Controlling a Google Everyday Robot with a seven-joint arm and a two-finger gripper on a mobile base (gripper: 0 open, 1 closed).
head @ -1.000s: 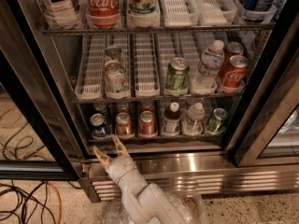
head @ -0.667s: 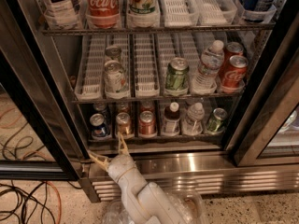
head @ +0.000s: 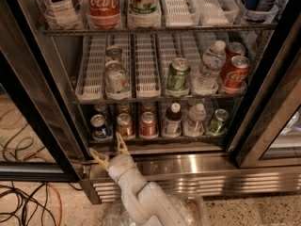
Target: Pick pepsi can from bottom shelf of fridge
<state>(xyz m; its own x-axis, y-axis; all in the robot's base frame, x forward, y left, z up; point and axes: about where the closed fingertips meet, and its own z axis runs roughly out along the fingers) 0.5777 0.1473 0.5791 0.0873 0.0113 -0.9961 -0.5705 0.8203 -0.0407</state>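
Observation:
The fridge (head: 263,126) stands open in front of me, black door frames on both sides. Its bottom shelf (head: 155,138) holds a row of drinks in white lanes. The pepsi can (head: 99,127), blue with a silver top, stands at the far left of that row. My gripper (head: 110,149) is at the shelf's front edge, just below and slightly right of the pepsi can. Its two tan fingers (head: 123,143) are spread apart and hold nothing. The white arm (head: 141,197) rises from the bottom of the view.
Beside the pepsi can stand an orange-brown can (head: 124,125), a red can (head: 148,124), a dark bottle (head: 173,120), a clear bottle (head: 195,120) and a green can (head: 218,122). The ribbed steel base panel (head: 197,173) lies below. Cables (head: 28,197) cover the floor at left.
The gripper has barely moved at the bottom shelf's front edge. The drinks have not moved.

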